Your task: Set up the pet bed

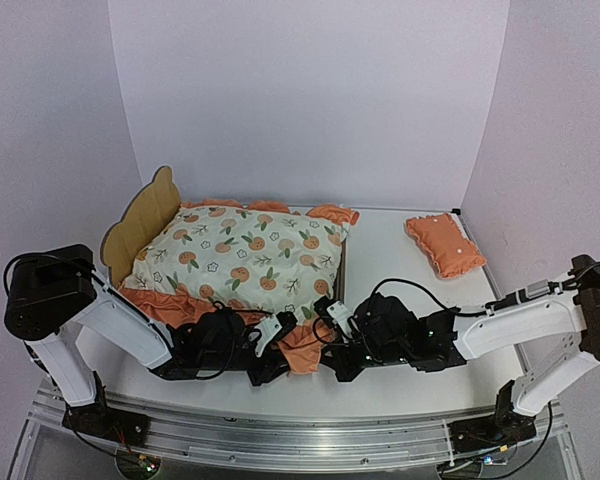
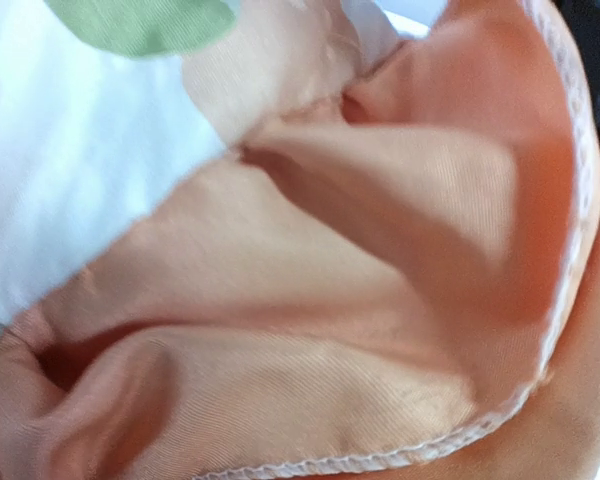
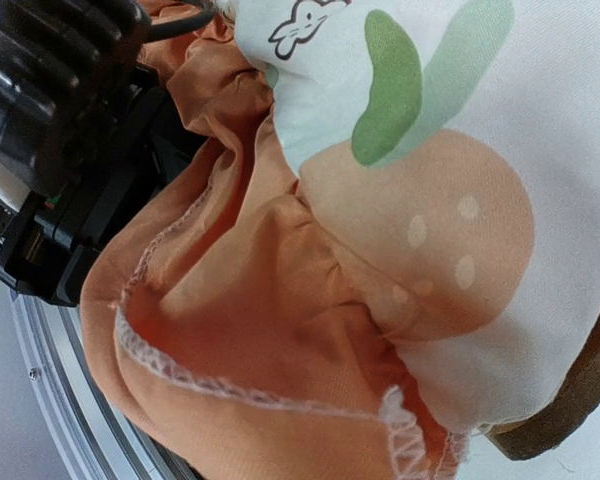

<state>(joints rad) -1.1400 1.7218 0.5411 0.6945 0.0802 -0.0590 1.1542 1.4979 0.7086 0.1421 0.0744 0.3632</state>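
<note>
Left claw [image 1: 270, 335] and right claw [image 1: 332, 312] meet low at the near edge of the pet bed [image 1: 140, 215], which sits left of centre on the desk [image 1: 400, 260]. Right claw is pressed together; whether it pinches cloth is hidden. Left claw's spread cannot be told, as fabric fills its camera. An orange-print mattress pad [image 1: 245, 250] lies in the frame, its near ruffle [image 1: 300, 350] bunched between the claws. Best handling, by my judgement: draw the ruffle flat and outward, staying low, without dragging the pad off the frame. A small orange pillow [image 1: 445, 243] lies far right. No brand, label or writing is readable.
</note>
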